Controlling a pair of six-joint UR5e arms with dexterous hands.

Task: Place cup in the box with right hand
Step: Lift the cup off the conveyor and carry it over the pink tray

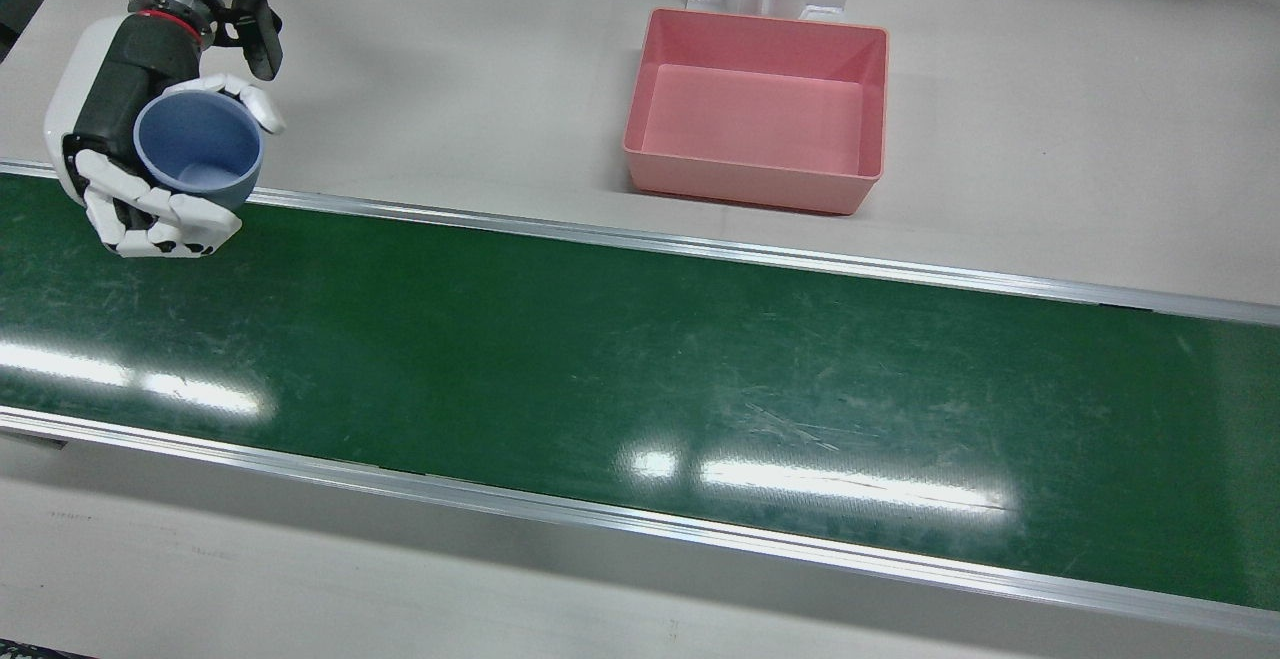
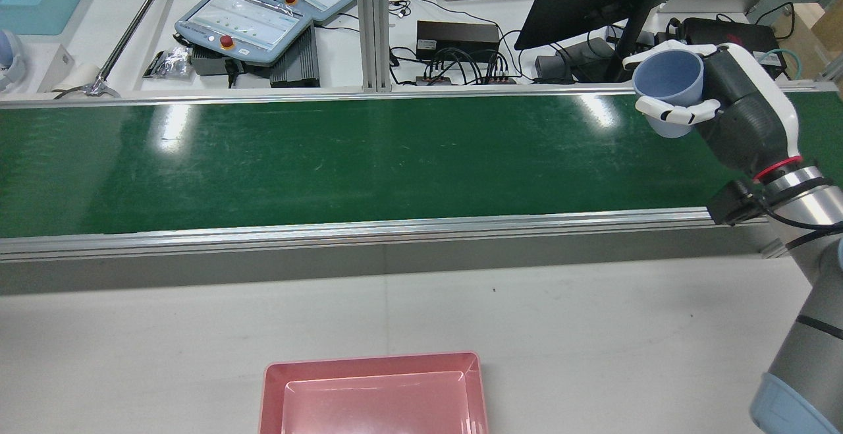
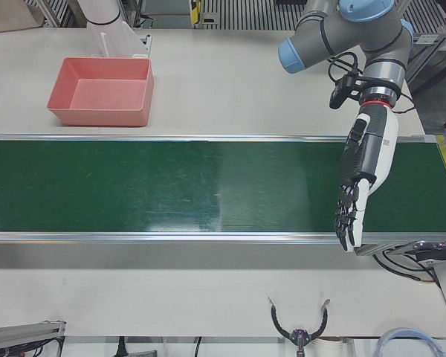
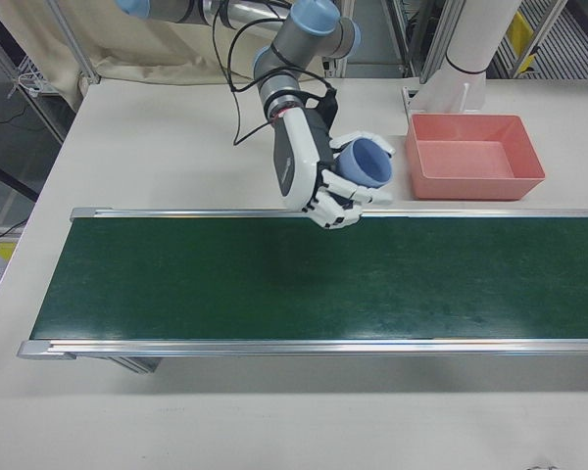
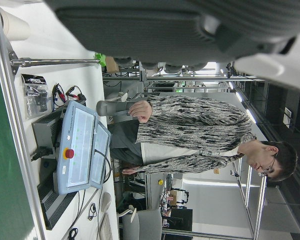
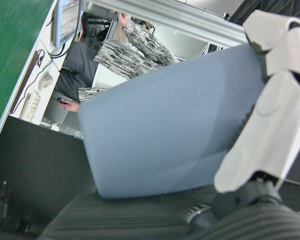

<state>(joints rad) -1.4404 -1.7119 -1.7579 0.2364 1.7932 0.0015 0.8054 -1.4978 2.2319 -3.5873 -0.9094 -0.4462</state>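
The right hand (image 1: 150, 174) hugs the blue cup (image 1: 198, 149) in the air over the counter's (image 1: 450, 69) belt edge, far from the pink box (image 1: 757, 109) (empty). A loose squeeze could drop it early.

Glossy green conveyor belt (image 1: 640, 379) across pale table (image 1: 1050, 89).

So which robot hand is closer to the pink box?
Hard to tell. The right hand, holding the blue cup, is off one side of the pink box; the open left hand hangs over the belt's far end.
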